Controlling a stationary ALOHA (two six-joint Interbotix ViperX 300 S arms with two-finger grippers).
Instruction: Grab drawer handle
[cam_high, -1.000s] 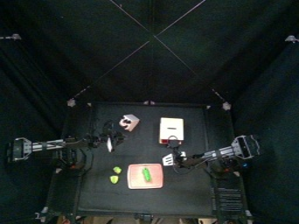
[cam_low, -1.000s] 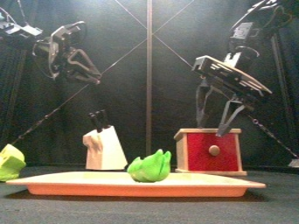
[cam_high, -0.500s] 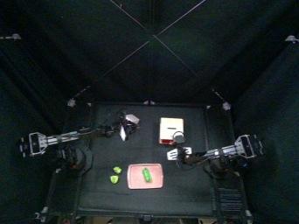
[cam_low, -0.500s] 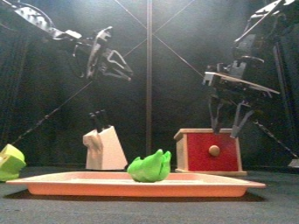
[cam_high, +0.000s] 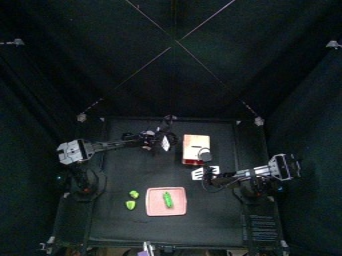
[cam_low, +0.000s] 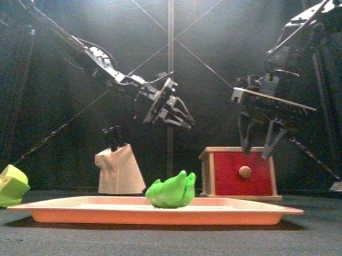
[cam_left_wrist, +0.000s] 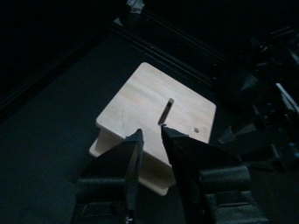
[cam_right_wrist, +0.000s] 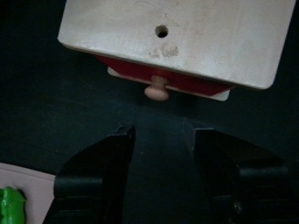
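**Both arms hang open-jawed over the drawer box, its knob untouched**

From above I see the cream wooden box (cam_high: 198, 147) sitting at about one o'clock from the table's middle, its red-orange front face (cam_low: 245, 172) turned toward the table's front edge. The drawer handle (cam_right_wrist: 156, 87) is a small rounded wooden knob, pale tan, standing out from the middle of that face; in the front view it shows as a light dot (cam_low: 245, 171) on the flat red panel. The box top is smooth, pale wood with rounded corners and a small hole drilled in it.

My right gripper (cam_low: 266, 136) hangs above the box at its front, tips pointing down, jaws spread wide and holding nothing; in the right wrist view the knob lies in line with the gap between the jaws and clear of both. My left gripper (cam_low: 171, 103) hovers in the air at ten o'clock from the box, jaws parted and empty, with the box top in sight under it in the left wrist view.

At nine o'clock from the box stands a small pale block (cam_low: 119, 170) with dark handles poking from its top. A flat pinkish tray (cam_low: 80, 210) lies along the front edge, carrying a crumpled green piece (cam_low: 170, 189); two yellow-green lumps sit off its left end. Open black tabletop lies between tray and box.
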